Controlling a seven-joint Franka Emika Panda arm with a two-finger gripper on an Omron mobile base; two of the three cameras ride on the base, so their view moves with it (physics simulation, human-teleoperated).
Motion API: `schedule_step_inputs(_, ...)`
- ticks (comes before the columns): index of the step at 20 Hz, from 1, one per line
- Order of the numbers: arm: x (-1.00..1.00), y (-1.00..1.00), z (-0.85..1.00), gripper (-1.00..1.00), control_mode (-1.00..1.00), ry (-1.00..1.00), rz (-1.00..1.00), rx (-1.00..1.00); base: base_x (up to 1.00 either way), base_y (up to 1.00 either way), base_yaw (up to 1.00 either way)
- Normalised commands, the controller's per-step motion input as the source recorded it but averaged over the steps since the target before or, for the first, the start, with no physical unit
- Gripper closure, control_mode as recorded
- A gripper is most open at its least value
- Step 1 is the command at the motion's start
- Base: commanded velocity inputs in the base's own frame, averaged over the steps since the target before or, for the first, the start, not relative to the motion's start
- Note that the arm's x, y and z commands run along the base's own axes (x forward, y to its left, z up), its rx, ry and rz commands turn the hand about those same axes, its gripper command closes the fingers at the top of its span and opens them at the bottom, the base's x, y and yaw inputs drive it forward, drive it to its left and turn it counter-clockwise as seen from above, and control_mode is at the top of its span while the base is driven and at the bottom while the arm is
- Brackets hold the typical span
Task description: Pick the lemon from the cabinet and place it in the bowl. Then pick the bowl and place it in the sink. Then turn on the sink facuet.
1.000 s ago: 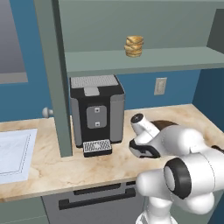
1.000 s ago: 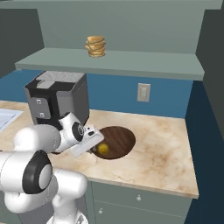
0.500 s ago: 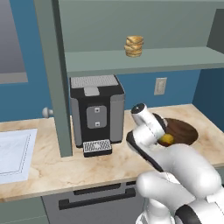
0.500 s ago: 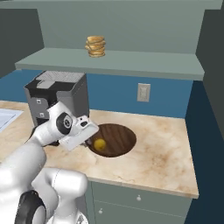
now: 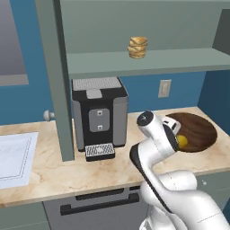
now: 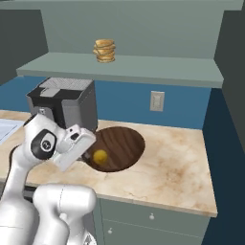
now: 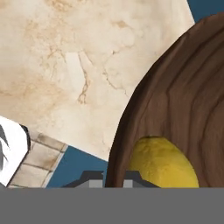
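We see the lemon (image 6: 100, 156) lying inside the bowl (image 6: 120, 143) held above the tabletop (image 6: 167, 167). The pincer (image 7: 113, 178) is clamped shut on the bowl's near rim, lemon just inboard. The sink (image 5: 13, 155) is far left.

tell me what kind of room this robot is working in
A kitchen, rendered rather than real. A coffee machine stands on a marble-look counter, a grey-green wall cabinet hangs above with food on its shelf, and a wooden bowl held above the counter holds a lemon.
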Motion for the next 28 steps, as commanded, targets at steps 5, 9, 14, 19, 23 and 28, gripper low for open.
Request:
schedule_step_inputs(5, -0.99, -0.04, 0.59, 1.00, -1.00, -0.12, 0.27, 0.00, 0.00, 0.00, 0.00)
schedule_step_inputs(9, -0.65, 0.00, 0.88, 1.00, -1.00, 0.00, 0.32, 0.00, 0.00, 0.00, 0.00)
schedule_step_inputs(14, -0.77, -0.09, 0.73, 1.00, -1.00, 0.00, 0.39, 0.00, 0.00, 0.00, 0.00)
schedule_step_inputs(19, -0.80, -0.08, 0.12, 1.00, -1.00, -0.05, 0.44, 0.00, 0.00, 0.00, 0.00)
schedule_step_inputs(23, -0.59, 0.00, 0.00, 1.00, -1.00, -0.01, 0.38, 0.00, 0.00, 0.00, 0.00)
schedule_step_inputs(28, -0.17, 0.01, 0.00, 1.00, -1.00, 0.00, 0.11, 0.00, 0.00, 0.00, 0.00)
